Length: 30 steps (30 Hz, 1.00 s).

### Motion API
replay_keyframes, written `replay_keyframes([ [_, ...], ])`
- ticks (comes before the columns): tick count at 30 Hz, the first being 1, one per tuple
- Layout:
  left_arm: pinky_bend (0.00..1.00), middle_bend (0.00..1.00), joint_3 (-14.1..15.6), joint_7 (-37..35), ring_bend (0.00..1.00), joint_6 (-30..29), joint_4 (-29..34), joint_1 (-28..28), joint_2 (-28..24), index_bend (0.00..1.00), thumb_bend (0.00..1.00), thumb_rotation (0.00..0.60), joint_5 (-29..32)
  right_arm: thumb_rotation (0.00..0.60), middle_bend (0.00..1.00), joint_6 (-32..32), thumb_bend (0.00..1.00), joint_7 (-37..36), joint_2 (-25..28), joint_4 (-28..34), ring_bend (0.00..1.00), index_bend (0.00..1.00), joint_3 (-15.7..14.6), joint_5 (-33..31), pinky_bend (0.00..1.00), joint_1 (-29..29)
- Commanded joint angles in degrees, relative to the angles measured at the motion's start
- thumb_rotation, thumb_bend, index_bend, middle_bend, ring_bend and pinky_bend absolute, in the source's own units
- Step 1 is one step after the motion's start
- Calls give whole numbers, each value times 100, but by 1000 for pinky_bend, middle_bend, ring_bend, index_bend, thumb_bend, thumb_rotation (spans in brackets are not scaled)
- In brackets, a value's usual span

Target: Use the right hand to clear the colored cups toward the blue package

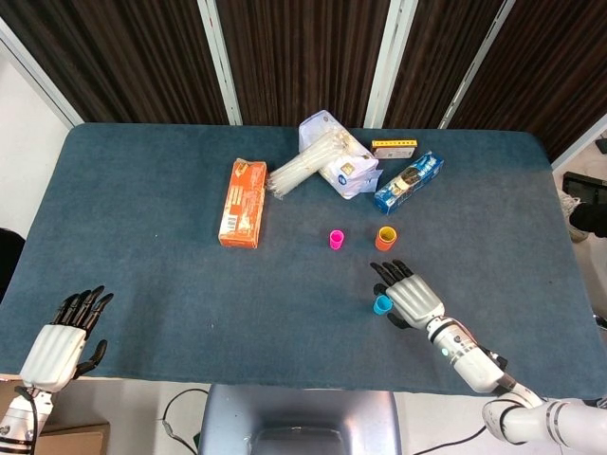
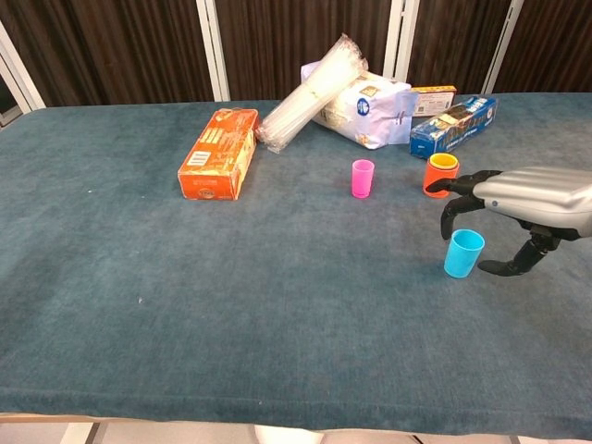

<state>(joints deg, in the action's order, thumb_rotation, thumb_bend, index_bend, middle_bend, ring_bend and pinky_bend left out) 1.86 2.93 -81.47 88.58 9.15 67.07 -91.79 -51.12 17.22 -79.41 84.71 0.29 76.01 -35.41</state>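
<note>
A: Where the right hand [image 1: 410,296] is at the small cyan plastic cup [image 2: 462,252], the fingers [image 2: 455,205] are spread and curved down, thumb out to the side. Nothing gripped.

B: Touching the cup?

A: Cannot tell. In the head view the hand sits just beside and partly over it; in the chest view the cup is between the fingers and the thumb. The cup is upright on the dark blue cloth-covered counter [image 1: 142,218], toward the near right.

B: Other cups?

A: An orange plastic cup with a yellow one nested inside [image 1: 385,237], upright, farther back, between the cyan cup and the long blue snack package [image 1: 408,181]. It is near the package, not touching. A small magenta plastic cup [image 1: 336,239] is upright, just left of the orange one, apart from it.

B: The blue package?

A: It lies tilted at the back right. Behind it is a flat yellow-and-red box [image 1: 394,147]. To its left is a white-and-blue plastic bag [image 2: 365,106] with a clear sleeve of white straws [image 1: 303,168] lying across it.

B: Left side?

A: An orange rectangular carton [image 1: 243,203] lies flat, left of centre, well apart from the cups. The left hand [image 1: 64,336] is at the near left corner of the counter, fingers straight and slightly apart, holding nothing.
</note>
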Motion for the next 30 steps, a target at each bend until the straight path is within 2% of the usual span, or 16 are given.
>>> replay_keyframes([
  [1, 107, 0, 0, -9, 0, -13, 2, -6, -7, 0, 460, 600, -3, 600, 3, 9, 462, -1, -38, -23, 0, 457, 7, 16, 0, -10],
  [4, 107, 0, 1, -26, 0, -38, 3, -16, -17, 0, 460, 600, -15, 600, 4, -4, 462, 8, -56, -24, 0, 474, 15, 30, 0, -10],
  [11, 107, 0, 10, -37, 0, -35, 1, -17, -20, 0, 461, 600, -29, 600, 52, -78, 462, 126, -71, -12, 0, 608, 62, -45, 0, 17],
  [16, 107, 0, 9, -27, 0, -31, 2, -16, -17, 0, 460, 600, -28, 600, 61, -250, 462, 89, 4, 108, 0, 622, 193, -71, 0, 44],
  [20, 107, 0, 2, -8, 0, -7, -5, -11, -10, 0, 460, 600, -3, 600, 61, -709, 462, -222, 85, 228, 0, 618, 631, -90, 0, 56],
  [23, 107, 0, -1, 27, 0, 35, -5, 5, 8, 0, 459, 600, 17, 600, 61, -831, 462, -249, 4, 54, 0, 613, 1107, -386, 0, -109],
  [27, 107, 0, 4, 68, 0, 41, 3, 9, 23, 0, 460, 600, 7, 600, 62, -507, 462, 194, -273, -486, 0, 613, 1561, -1220, 0, -486],
  [30, 107, 0, -4, 68, 0, 57, -10, 13, 25, 0, 460, 600, 31, 600, 69, -274, 462, 496, -485, -863, 0, 613, 1662, -1656, 0, -715],
])
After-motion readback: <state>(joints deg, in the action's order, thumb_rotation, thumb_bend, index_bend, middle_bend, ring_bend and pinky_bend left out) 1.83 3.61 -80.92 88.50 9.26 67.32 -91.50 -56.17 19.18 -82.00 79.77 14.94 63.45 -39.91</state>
